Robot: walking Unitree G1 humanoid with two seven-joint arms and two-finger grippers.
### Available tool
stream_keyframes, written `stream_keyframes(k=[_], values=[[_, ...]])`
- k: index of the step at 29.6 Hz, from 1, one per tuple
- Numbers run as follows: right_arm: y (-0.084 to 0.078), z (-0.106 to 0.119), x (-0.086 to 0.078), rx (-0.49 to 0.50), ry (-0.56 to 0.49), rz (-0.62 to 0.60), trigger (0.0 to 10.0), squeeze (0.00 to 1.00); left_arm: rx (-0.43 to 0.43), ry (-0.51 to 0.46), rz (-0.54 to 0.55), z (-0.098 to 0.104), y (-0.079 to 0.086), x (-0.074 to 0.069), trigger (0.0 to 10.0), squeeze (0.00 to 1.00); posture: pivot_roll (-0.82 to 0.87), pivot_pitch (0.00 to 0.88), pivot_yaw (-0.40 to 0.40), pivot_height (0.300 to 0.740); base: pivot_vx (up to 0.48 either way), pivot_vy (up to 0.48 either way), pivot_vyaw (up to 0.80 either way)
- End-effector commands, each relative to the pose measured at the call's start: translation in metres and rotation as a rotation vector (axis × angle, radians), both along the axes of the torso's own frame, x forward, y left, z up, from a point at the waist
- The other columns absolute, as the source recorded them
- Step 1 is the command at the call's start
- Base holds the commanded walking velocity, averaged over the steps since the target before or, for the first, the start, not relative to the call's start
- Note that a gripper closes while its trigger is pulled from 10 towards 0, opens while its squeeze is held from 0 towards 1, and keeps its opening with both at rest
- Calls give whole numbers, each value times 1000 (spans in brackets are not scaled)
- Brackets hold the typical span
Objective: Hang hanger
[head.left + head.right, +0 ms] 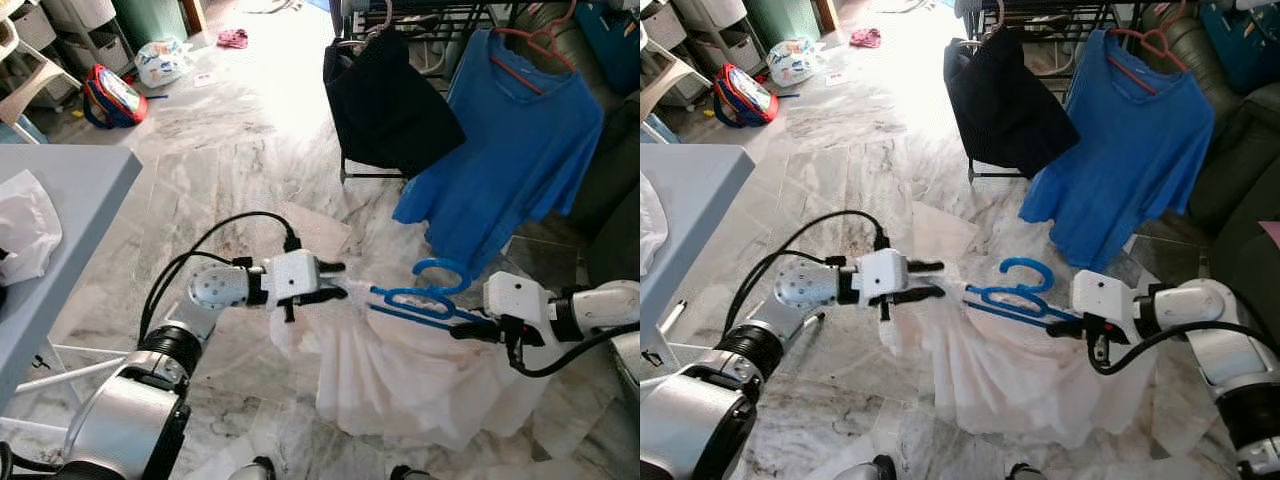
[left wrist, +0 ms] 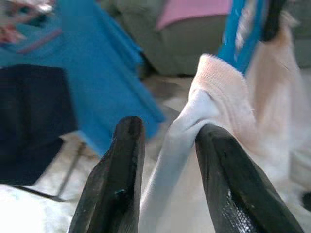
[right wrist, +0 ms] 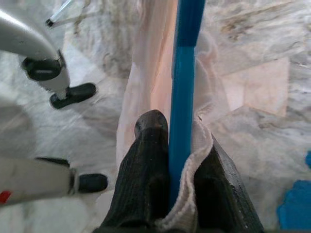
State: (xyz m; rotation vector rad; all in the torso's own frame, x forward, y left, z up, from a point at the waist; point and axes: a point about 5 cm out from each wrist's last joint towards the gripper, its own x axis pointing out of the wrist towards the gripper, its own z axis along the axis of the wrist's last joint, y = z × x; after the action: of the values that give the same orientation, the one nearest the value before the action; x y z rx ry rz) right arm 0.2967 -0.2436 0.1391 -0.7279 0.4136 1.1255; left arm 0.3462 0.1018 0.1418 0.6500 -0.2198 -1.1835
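A white garment [image 1: 400, 375] hangs low in front of the robot, stretched between both arms above the marble floor [image 1: 230, 170]. The left end effector [image 1: 338, 282] is open around a fold of the cloth at one shoulder. The right end effector [image 1: 465, 328] is clamped on the blue hanger [image 1: 425, 300] together with the cloth's collar, the hook pointing up. The hanger is threaded partly inside the neckline, well short of the drying rack [image 1: 420, 20] beyond, where a black shirt [image 1: 385, 105] and a blue shirt [image 1: 515, 150] already hang. To do this well, I judge the left side should seat the shoulder fully over the hanger's arm first, keeping the cloth taut and off the floor.
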Motion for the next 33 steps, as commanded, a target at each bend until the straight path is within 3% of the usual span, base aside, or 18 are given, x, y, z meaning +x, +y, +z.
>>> stream_keyframes(k=[1,8,15,16,17,19,20,22,24,27,28,33], values=[[1,-9,-3,6,0,-20,0,0,-56,-72,40,16,6,6,10000,1000,-103,191,77,740,0,0,0],[3,-18,-1,32,-31,-89,0,0,-103,-50,64,16,5,7,10000,1000,-107,190,80,740,0,0,0],[8,-32,3,122,-105,-305,0,0,-294,83,314,2,19,14,10000,1000,-116,185,78,740,0,0,0],[10,-37,3,143,-134,-377,0,0,-343,116,397,-6,27,14,10000,1000,-117,179,74,740,0,0,0],[10,-37,3,143,-134,-377,0,0,-343,116,397,-6,27,14,10000,1000,-117,179,74,740,0,0,0],[16,-44,1,193,-168,-475,0,0,-437,197,560,-19,41,15,10000,1000,-116,173,69,740,0,0,0],[16,-44,1,193,-168,-475,0,0,-437,197,560,-19,41,15,10000,1000,-116,173,69,740,0,0,0],[24,-50,-1,263,-196,-594,0,0,-479,248,748,-37,57,11,10000,1000,-113,164,63,740,0,0,0],[25,-50,-1,284,-216,-641,0,0,-487,263,798,-42,61,9,10000,1000,-114,160,63,740,0,0,0],[26,-49,0,394,-260,-848,0,0,-524,336,890,-61,67,0,10000,1000,-115,149,60,740,0,0,0],[20,-49,-1,460,-287,-1019,0,0,-544,375,922,-71,66,-6,10000,1000,-116,141,61,740,0,0,0],[17,-56,-14,511,-329,-1224,0,0,-589,424,970,-83,60,-13,10000,1000,-125,126,64,740,0,0,0]])
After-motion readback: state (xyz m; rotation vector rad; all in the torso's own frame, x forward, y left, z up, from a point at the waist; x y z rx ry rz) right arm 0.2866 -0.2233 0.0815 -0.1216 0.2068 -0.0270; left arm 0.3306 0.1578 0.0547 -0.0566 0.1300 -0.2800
